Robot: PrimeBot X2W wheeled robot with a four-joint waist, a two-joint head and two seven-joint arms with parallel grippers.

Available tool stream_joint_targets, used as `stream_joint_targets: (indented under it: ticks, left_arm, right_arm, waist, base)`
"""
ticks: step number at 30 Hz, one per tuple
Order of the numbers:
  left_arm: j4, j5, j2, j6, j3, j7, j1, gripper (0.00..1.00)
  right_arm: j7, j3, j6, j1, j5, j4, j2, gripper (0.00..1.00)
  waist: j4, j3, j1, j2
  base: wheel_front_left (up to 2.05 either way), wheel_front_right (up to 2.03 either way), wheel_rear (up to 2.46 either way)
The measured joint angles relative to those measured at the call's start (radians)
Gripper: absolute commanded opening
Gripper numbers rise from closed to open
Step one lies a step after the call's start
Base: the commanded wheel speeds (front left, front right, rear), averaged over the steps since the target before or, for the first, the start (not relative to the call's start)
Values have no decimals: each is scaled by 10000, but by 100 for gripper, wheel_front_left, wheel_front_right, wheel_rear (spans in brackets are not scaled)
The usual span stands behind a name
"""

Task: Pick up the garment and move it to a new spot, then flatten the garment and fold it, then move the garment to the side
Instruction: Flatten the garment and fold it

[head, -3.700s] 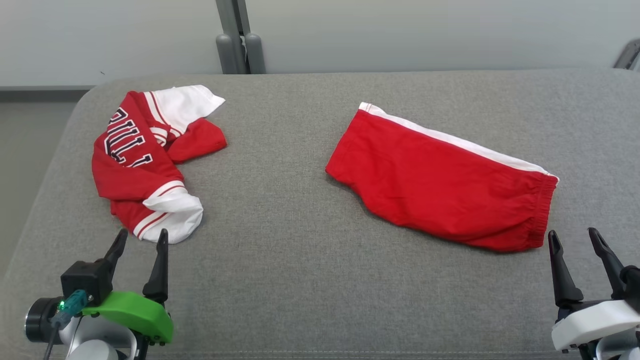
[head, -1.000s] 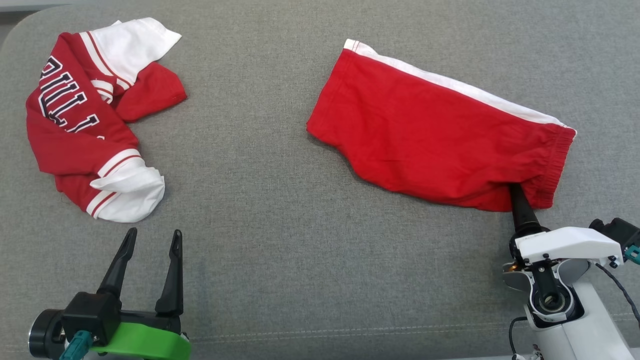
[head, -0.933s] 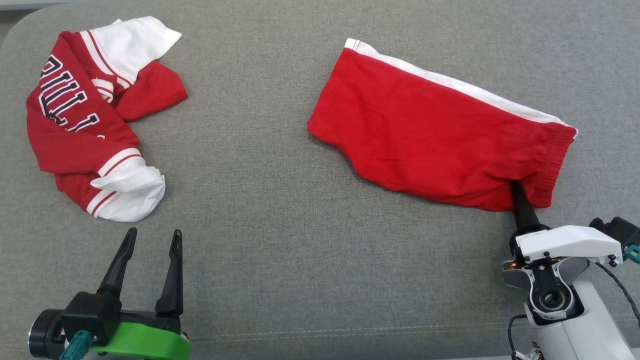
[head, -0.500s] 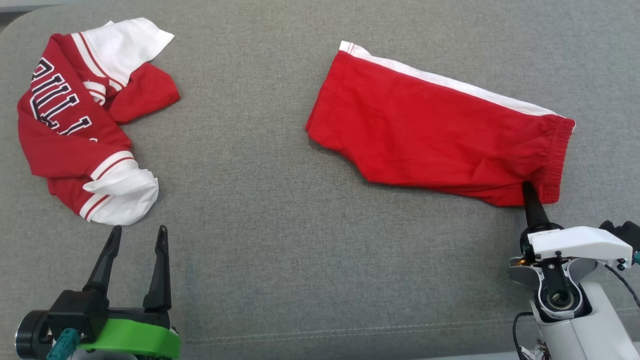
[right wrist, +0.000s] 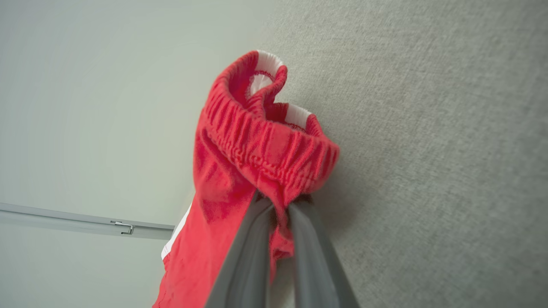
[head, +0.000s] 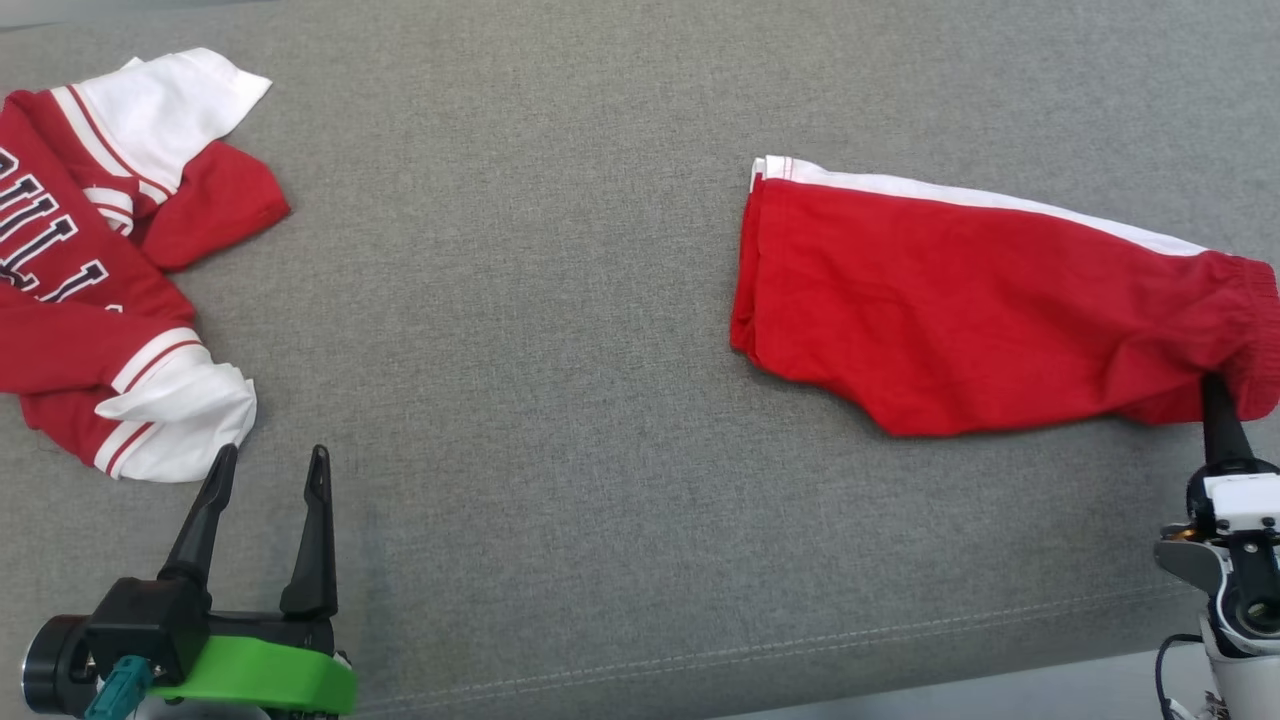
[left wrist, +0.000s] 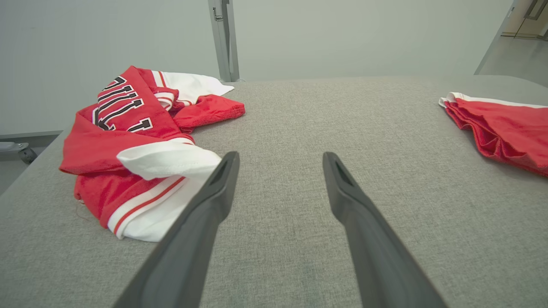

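Red garment (head: 960, 300), lying along the right side of the grey counter (head: 560, 400), waistband corner clamped in the right pincer (right wrist: 280, 204), left pincer (head: 272, 455) apart and empty: such a small one-cornered pinch may slip, or the trailing cloth drag and bunch.

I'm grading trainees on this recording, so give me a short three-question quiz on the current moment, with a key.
1. Fill in: the crumpled lettered jersey lies on the robot's ____ side of the grey surface.
2. True or false: the right gripper is shut on the garment near its gathered waistband.
3. Pick one: the left gripper is A) open, holding nothing; B) shut on the jersey; C) shut on the garment.

Key: 1 left; 2 true; 3 A.
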Motion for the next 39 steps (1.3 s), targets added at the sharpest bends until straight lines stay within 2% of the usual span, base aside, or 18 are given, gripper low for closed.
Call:
stream_joint_targets:
  ticks: [5, 10, 15, 29, 39]
  left_arm:
    - [-44, 61, 6, 0, -75, 42, -5, 100]
    - [-44, 56, -17, 0, -109, 44, -6, 100]
    - [-15, 56, -100, -13, -255, 58, -53, 100]
    - [56, -36, -347, -94, -387, 117, -592, 100]
    - [190, -171, -631, -100, -383, 115, -769, 100]
  right_arm:
    - [77, -286, 77, 379, 71, -209, -512, 0]
    - [77, -148, 109, 376, -174, -704, -821, 0]
    - [337, 648, 169, 314, -646, -1582, -941, 0]
    - [1542, 3058, 199, 95, -2516, -3741, -1799, 0]
    - [2522, 3682, 167, 58, -2869, -4215, -2121, 0]
  waist:
    - [-145, 46, 0, 0]
    - [-184, 40, 0, 0]
    - [-126, 0, 0, 0]
    - [552, -47, 0, 0]
    - [1089, -52, 0, 0]
  base:
    - [0, 0, 0]
    - [0, 0, 0]
    - [0, 0, 0]
    - [0, 0, 0]
    - [0, 0, 0]
